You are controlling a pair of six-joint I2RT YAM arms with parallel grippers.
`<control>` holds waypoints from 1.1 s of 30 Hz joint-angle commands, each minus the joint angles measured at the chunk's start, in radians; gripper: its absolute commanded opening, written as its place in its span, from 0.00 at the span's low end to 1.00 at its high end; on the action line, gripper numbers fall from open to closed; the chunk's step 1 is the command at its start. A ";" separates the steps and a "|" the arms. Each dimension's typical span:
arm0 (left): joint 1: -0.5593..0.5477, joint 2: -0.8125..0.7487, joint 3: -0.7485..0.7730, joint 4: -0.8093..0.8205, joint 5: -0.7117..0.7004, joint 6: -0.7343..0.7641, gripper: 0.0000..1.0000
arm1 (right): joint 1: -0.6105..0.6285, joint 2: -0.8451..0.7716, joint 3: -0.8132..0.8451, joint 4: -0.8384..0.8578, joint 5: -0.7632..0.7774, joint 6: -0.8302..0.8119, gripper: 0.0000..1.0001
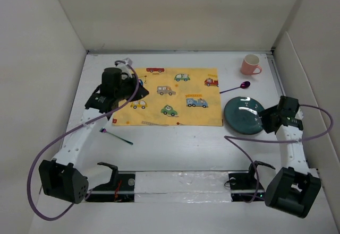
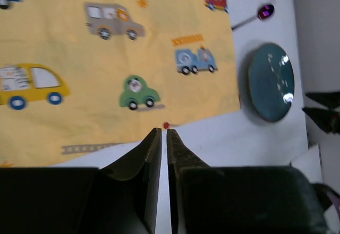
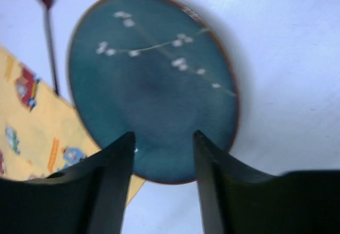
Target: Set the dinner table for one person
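The white dinner table [image 1: 175,145] holds a yellow mat printed with cars [image 1: 170,96]. A teal plate [image 1: 243,116] lies just right of the mat. My right gripper [image 1: 268,121] is open at the plate's right edge; in the right wrist view its fingers [image 3: 162,138] straddle the near rim of the plate [image 3: 154,80], holding nothing. A purple spoon [image 1: 236,88] lies behind the plate, and a pink cup [image 1: 251,64] stands at the back right. A fork [image 1: 117,136] lies near the mat's front left corner. My left gripper [image 1: 139,85] is shut and empty above the mat's left part [image 2: 163,131].
Pale wall panels enclose the table on the left, back and right. The left wrist view shows the mat [image 2: 106,59], the plate [image 2: 271,83] and the spoon [image 2: 264,12]. The arm bases and their cables sit along the near edge.
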 commanded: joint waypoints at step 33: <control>-0.322 -0.034 0.007 0.029 -0.064 0.106 0.47 | -0.237 0.255 -0.233 0.286 -0.214 0.159 0.02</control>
